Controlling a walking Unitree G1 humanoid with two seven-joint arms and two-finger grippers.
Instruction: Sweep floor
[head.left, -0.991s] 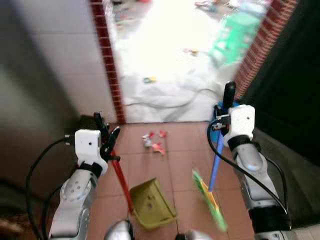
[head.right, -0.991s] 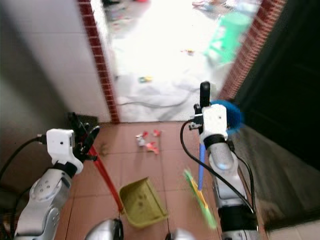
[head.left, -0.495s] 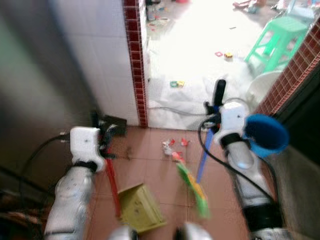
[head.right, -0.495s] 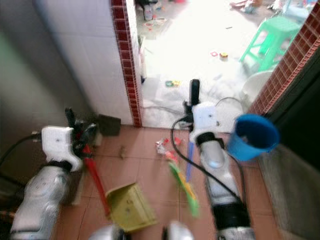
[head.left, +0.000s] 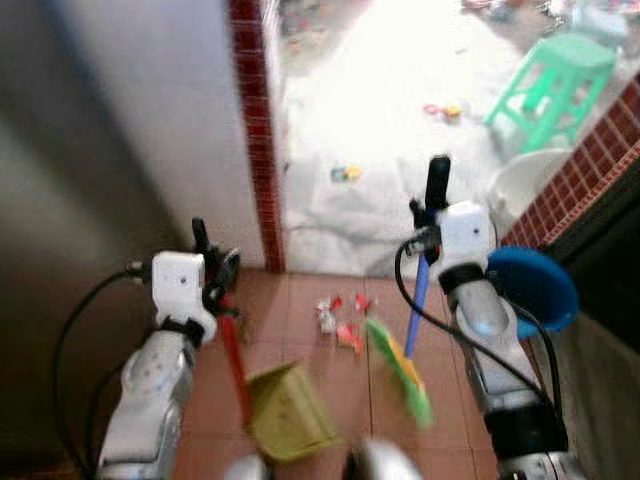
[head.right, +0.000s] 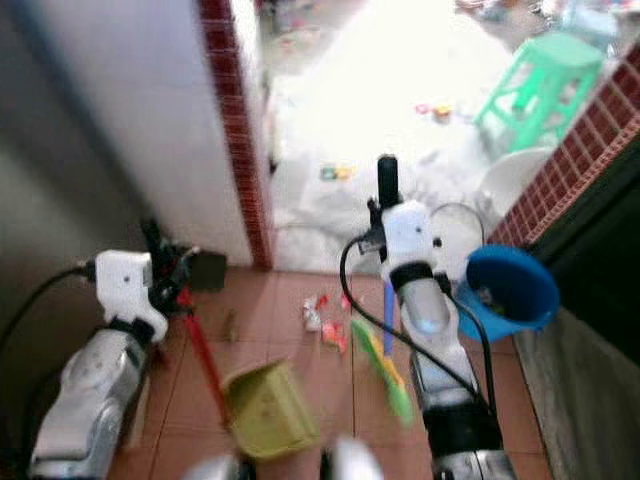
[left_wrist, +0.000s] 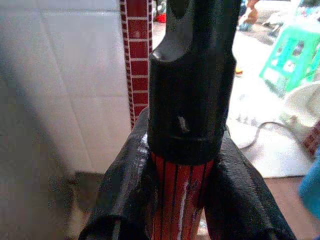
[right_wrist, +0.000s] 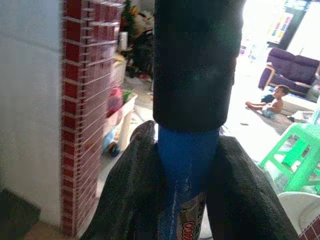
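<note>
Our left hand (left_wrist: 182, 185) is clamped on the red dustpan handle (head.left: 235, 365), the pan (head.left: 288, 425) resting on the tiled floor (head.left: 330, 375). Our right hand (right_wrist: 187, 165) is clamped on the blue broom handle (head.left: 417, 315), its green head (head.left: 400, 370) on the floor just beside the red scraps (head.left: 343, 318) near the doorway.

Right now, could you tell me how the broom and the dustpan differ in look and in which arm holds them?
The broom has a blue handle and green bristles; the dustpan has a red handle and a yellow-green pan. The right gripper holds the broom, the left gripper holds the dustpan. The broom's head is nearer the scraps than the pan is. Both have black handle tops and reach the tiled floor.
</note>
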